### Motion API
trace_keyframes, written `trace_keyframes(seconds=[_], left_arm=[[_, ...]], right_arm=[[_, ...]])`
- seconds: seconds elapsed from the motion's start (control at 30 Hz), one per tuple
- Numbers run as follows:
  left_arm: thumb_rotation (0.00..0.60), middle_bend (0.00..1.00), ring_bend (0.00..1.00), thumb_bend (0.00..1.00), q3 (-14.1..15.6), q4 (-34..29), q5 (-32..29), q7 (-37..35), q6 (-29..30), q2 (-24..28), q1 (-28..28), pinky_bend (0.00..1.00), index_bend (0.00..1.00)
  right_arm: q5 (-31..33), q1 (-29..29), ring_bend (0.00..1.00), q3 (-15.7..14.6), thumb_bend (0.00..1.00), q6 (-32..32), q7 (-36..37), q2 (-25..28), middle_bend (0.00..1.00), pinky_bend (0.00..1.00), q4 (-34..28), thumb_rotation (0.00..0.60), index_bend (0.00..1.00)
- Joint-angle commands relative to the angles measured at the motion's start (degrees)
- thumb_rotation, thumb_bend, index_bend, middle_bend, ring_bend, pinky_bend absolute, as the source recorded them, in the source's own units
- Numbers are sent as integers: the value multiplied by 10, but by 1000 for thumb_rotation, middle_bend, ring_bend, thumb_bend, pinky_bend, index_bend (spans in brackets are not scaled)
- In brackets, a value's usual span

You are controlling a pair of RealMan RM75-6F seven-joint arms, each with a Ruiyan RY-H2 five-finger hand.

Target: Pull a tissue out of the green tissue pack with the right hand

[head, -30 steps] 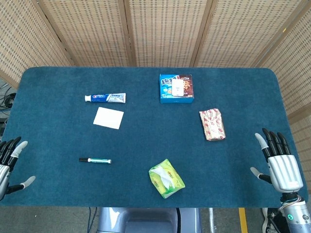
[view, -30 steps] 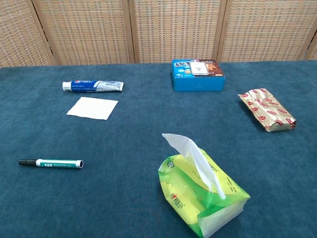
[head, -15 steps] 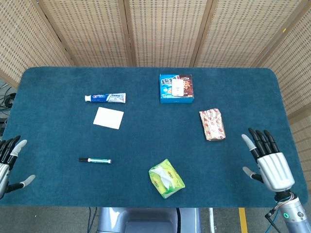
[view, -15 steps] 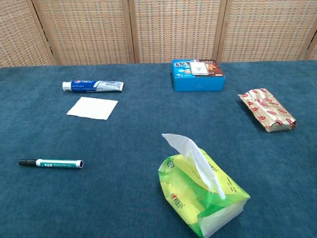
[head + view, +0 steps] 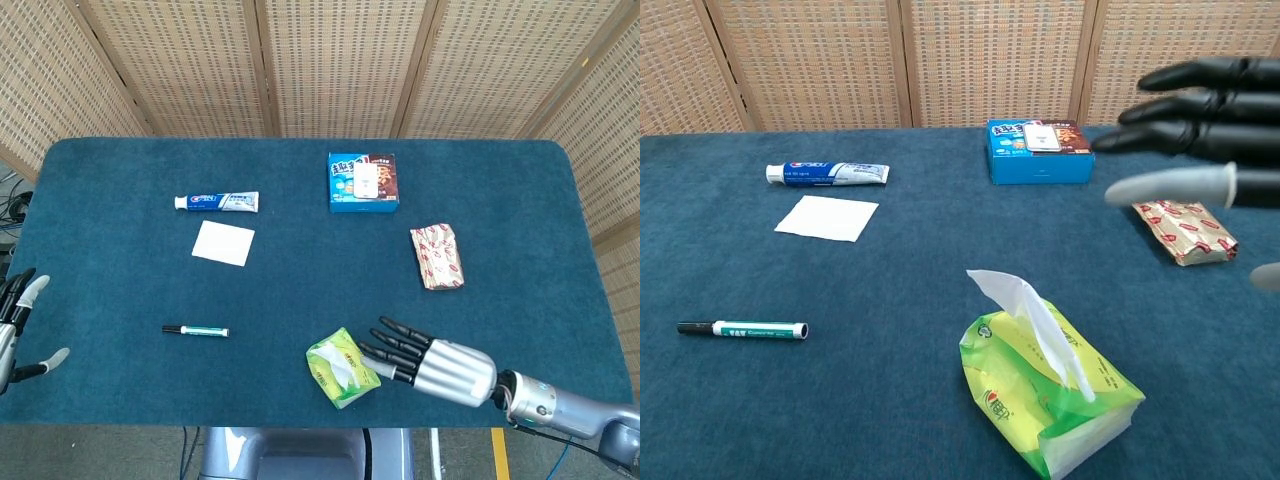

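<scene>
1. Although nothing is held yet, the right hand (image 5: 432, 364) is seen just right of the pack (image 5: 342, 368), fingers (image 5: 1175, 104) spread and stretched toward it, apparently not touching it.
2. At the table's (image 5: 120, 180) near edge the pack is found lying flat, well nearer than the box (image 5: 363, 183), with the pen (image 5: 195, 330) to its left and the wrapper (image 5: 437, 257) farther back on the right.
3. From the pack's top slit a white tissue (image 5: 1025, 312) is seen standing up, already partly drawn out and leaning toward the far left.
4. The tissue is judged thin, limp and easily torn, so a light pinch on its raised tip, not its base, is advised.
5. The pack is judged light and soft, with a slick film wrap; it is likely to be lifted or dragged along if the pull is made too fast or sideways.
6. An upward pull along the tissue's own line is judged best, since the pack is not being held down.
7. The left hand (image 5: 14, 335) is seen at the table's left edge, well away from the pack, fingers apart and holding nothing.
</scene>
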Motion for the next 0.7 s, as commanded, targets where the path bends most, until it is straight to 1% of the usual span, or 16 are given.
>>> trace_keyframes(seconds=[0.03, 0.07, 0.1, 0.23, 0.43, 0.57, 0.7], left_arm=[[600, 0, 0, 0, -5, 0, -13, -8, -10, 4, -4, 0, 0], [600, 0, 0, 0, -5, 0, -15, -9, -12, 4, -5, 0, 0], [600, 0, 0, 0, -7, 2, -20, -13, -16, 5, -6, 0, 0], [600, 0, 0, 0, -9, 6, -27, -24, -24, 9, -9, 0, 0], [600, 0, 0, 0, -9, 9, -28, -46, -21, 15, -6, 0, 0], [600, 0, 0, 0, -9, 10, -25, -56, -16, 18, -4, 0, 0], [600, 0, 0, 0, -7, 12, -23, -60, -17, 18, -4, 0, 0]], right_arm=[[-52, 75, 0, -9, 131, -152, -69, 24, 12, 20, -87, 600, 0], [-53, 81, 0, -8, 131, -166, -76, 23, 10, 20, -96, 600, 0], [-53, 93, 0, -6, 131, -202, -91, 22, 8, 20, -119, 600, 0], [-40, 114, 0, 4, 131, -287, -136, 12, 5, 20, -171, 600, 2], [-8, 128, 0, 13, 131, -381, -188, -6, 3, 20, -208, 600, 23], [14, 127, 0, 19, 132, -410, -215, -16, 4, 21, -211, 600, 34], [35, 122, 0, 29, 146, -420, -244, -20, 5, 37, -210, 600, 42]])
